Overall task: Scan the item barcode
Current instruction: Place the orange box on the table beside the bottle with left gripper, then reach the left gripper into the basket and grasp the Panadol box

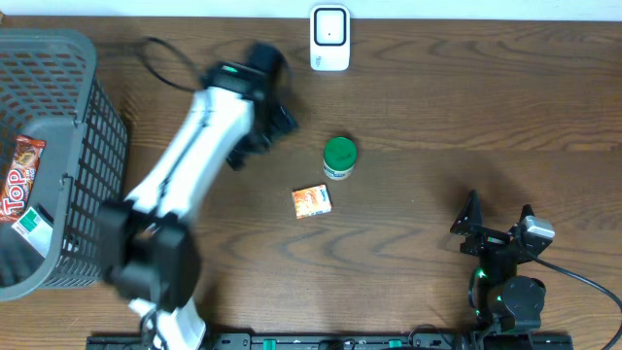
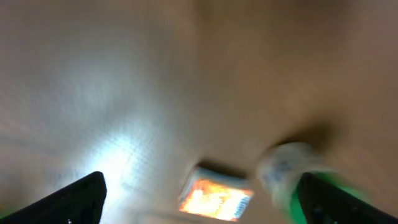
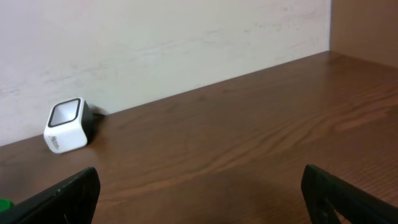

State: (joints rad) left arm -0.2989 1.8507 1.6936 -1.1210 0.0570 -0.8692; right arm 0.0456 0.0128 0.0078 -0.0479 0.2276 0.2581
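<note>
Brown wood-grain table (image 1: 437, 117) lies under everything, with a pale wall behind it. Far off to the left gripper's side, by its arm's base, stands a grey plastic basket (image 1: 97, 126) with a red snack packet (image 1: 19, 180) inside. The left arm (image 1: 194, 165) reaches over the middle, blurred. The left gripper (image 1: 264, 134) has its fingers (image 2: 81, 199) spread wide with nothing between them, so it is released and empty. The right gripper (image 1: 496, 228) sits low by its base, equally spread and empty, and faces the white scanner (image 3: 65, 124) across bare wood.

Two items lie just ahead of the left fingers. A green-lidded jar (image 1: 339, 157) sits toward the right finger and a small orange box (image 1: 312, 200) nearer the centre line, close together but apart. I cannot tell which is the one to scan, and no barcode shows on either.

To do this well, I would centre the open fingers on one item, keeping the other outside them. Come down square and close on plain sides so the label is not covered. At the scanner the item may need turning until the code faces its window.
</note>
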